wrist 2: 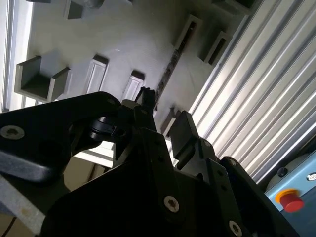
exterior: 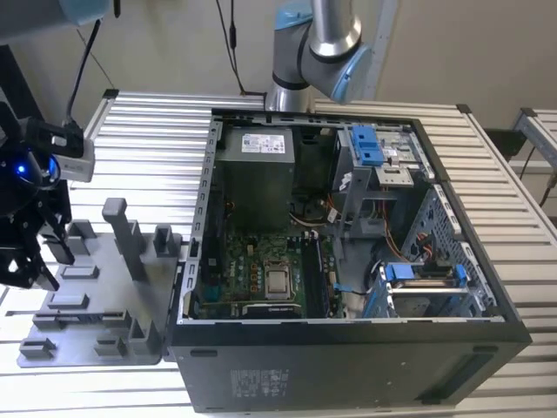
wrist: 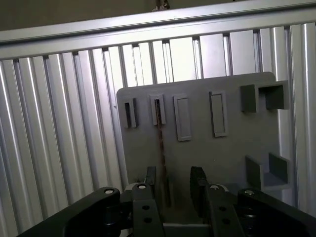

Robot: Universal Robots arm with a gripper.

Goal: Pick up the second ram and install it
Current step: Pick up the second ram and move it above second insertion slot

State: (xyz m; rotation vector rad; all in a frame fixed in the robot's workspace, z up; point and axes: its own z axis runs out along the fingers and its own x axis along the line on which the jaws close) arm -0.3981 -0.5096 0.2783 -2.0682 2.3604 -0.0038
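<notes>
The second ram (wrist: 159,143) is a thin dark stick standing on its edge in a slot of the grey fixture plate (wrist: 232,148). In the second wrist view the ram (wrist 2: 170,64) runs as a narrow dark strip across the plate toward the fingers. My gripper (wrist: 174,190) is open just above the near end of the stick, which sits between the jaws close to one finger (wrist: 150,180). In the exterior view my gripper (exterior: 35,261) hangs over the fixture plate (exterior: 87,305) at the far left. The motherboard's black slots (exterior: 318,279) lie inside the open computer case.
The open computer case (exterior: 348,348) stands in the middle of the ribbed metal table (exterior: 148,131), with a power supply (exterior: 254,174) and blue drive brackets (exterior: 365,144) inside. Upright grey fixture blocks (exterior: 130,239) rise from the plate between gripper and case.
</notes>
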